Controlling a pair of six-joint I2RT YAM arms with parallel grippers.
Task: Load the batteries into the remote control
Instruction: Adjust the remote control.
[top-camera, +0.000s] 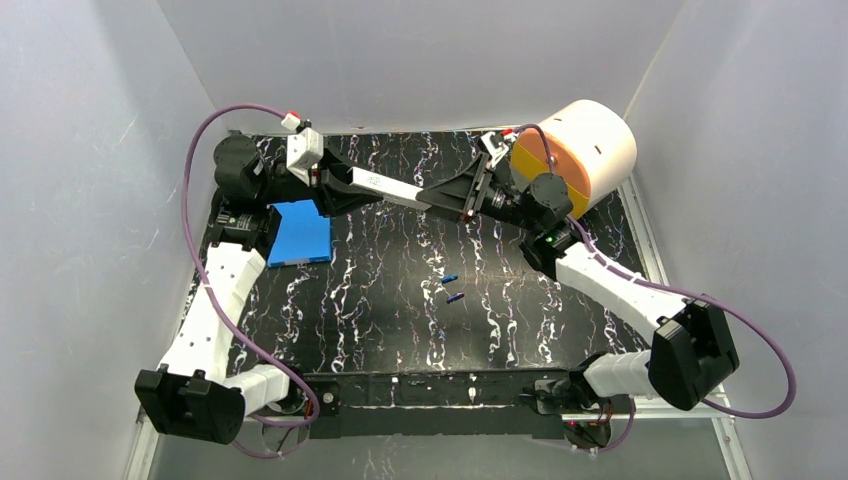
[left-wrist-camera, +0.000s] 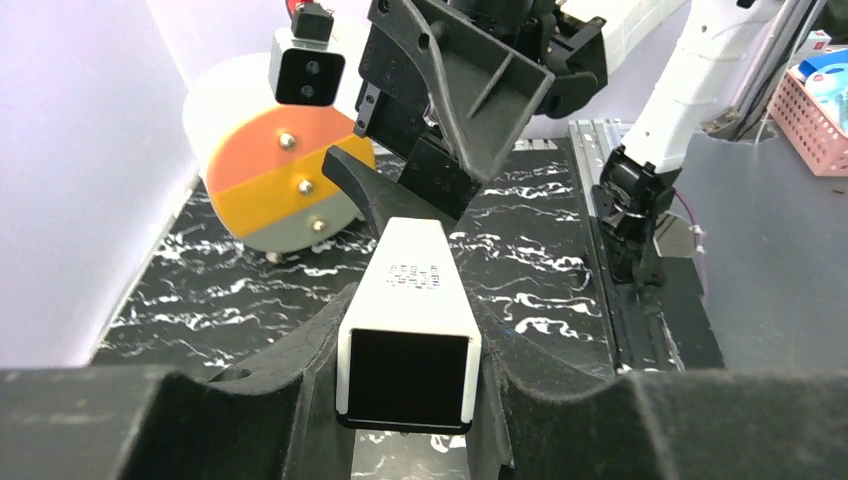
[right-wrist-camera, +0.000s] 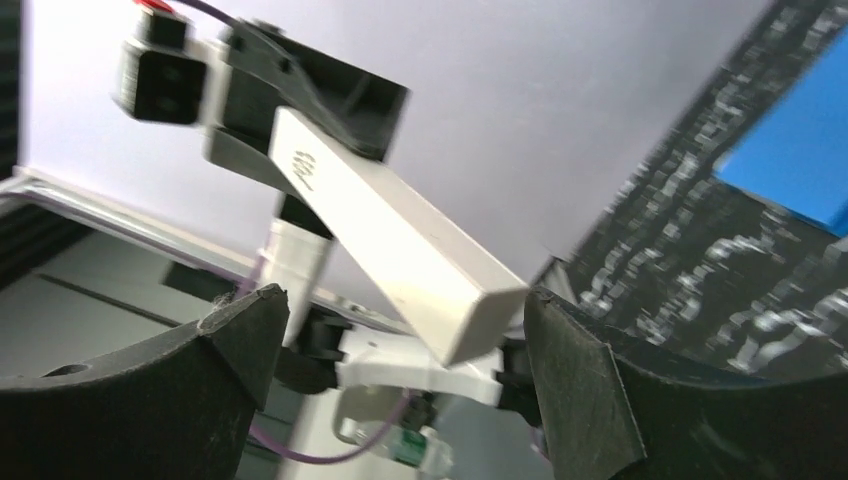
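Note:
The remote control is a slim white bar held in the air over the back of the table. My left gripper is shut on its left end; in the left wrist view the remote control sits clamped between both fingers of the left gripper. My right gripper stands open at the bar's other end. In the right wrist view the tip of the remote control lies between the wide-apart jaws of the right gripper. Two batteries, small and blue, lie on the table mid-way.
A flat blue pad lies at the left under the left arm. A large cream-and-orange drum stands at the back right corner, behind the right gripper. Pale walls enclose the black marbled table on three sides.

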